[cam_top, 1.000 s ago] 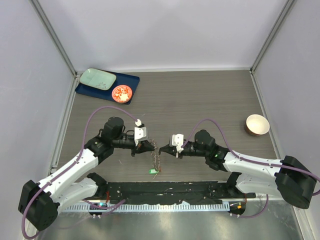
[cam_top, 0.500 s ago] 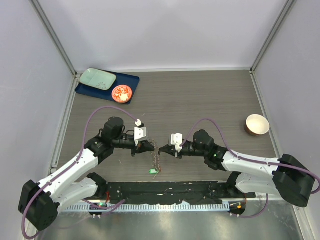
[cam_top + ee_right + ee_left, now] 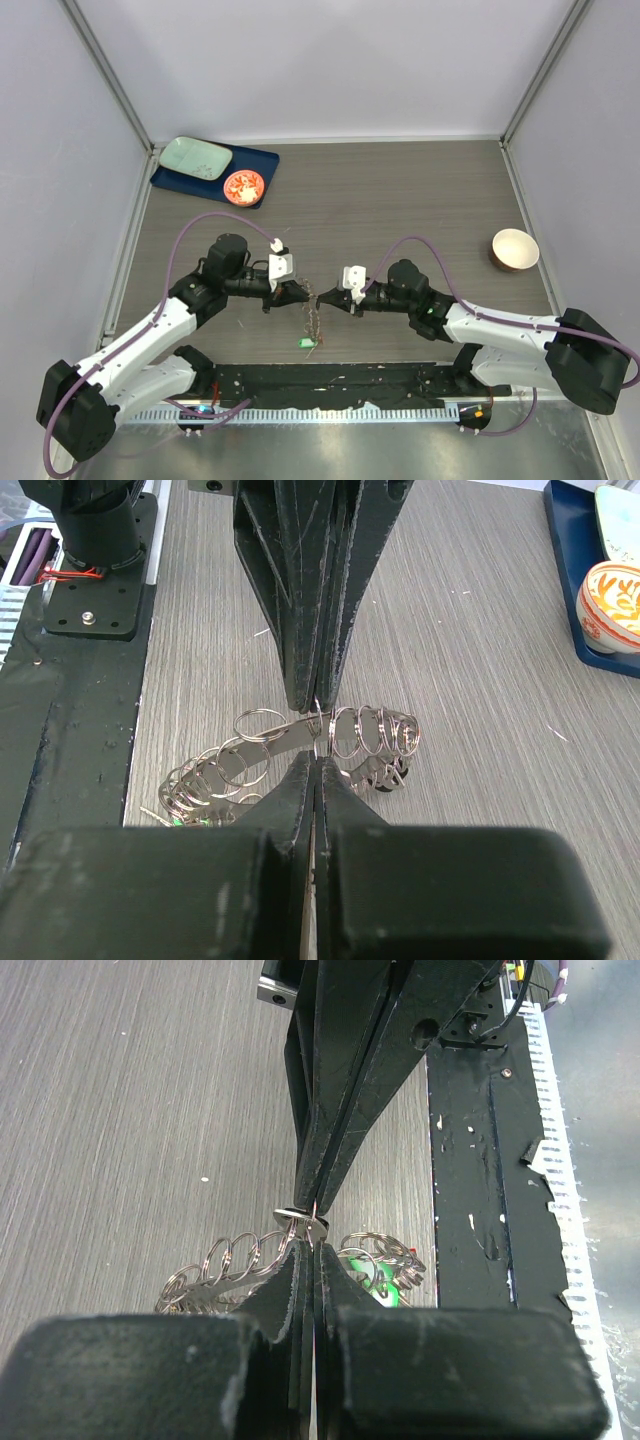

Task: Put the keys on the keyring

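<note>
The keyring (image 3: pixel 313 318) is a curved grey metal band strung with several small split rings, lying between my two grippers. It shows in the left wrist view (image 3: pixel 225 1260) and the right wrist view (image 3: pixel 280 740). My left gripper (image 3: pixel 303 294) and right gripper (image 3: pixel 324 298) meet tip to tip over its upper end. In the wrist views the left gripper (image 3: pixel 311 1240) and right gripper (image 3: pixel 315 760) are each shut on a thin ring of the keyring. A green key (image 3: pixel 306 343) lies at the lower end (image 3: pixel 378 1282). A black key head (image 3: pixel 385 780) sits under the band.
A blue tray (image 3: pixel 262 160) at the back left holds a pale green plate (image 3: pixel 195 157) and an orange-red dish (image 3: pixel 243 186). A beige bowl (image 3: pixel 514 249) stands at the right. The black base plate (image 3: pixel 330 385) runs along the near edge.
</note>
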### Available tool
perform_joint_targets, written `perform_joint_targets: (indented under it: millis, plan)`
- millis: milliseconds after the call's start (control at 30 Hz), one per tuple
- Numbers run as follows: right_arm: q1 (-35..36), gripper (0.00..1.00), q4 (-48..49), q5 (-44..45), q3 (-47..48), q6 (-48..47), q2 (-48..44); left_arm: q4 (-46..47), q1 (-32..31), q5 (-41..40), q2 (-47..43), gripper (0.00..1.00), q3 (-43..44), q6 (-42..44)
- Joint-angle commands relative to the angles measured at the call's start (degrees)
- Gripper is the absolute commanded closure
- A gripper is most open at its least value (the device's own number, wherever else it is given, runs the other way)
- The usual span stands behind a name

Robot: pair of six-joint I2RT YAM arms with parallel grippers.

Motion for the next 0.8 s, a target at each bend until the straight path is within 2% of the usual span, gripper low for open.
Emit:
perform_joint_targets:
  millis: [0,433,767]
  plan:
    - [0.38,0.99,4.2,-0.55,0.95,0.38,-0.51,1.81,-0.22,1.7,-0.23,1.0,2.21,0.98]
    - [0.38,0.99,5.25,-1.96,0.6,-0.32,-0.6,1.81,-0.39,3.28,0.73,1.0,2.48,0.63]
    - [0.38,0.99,2.27,1.03,0.77,-0.41,-1.65,1.63,-0.39,1.96,-0.32,1.0,2.3,0.98]
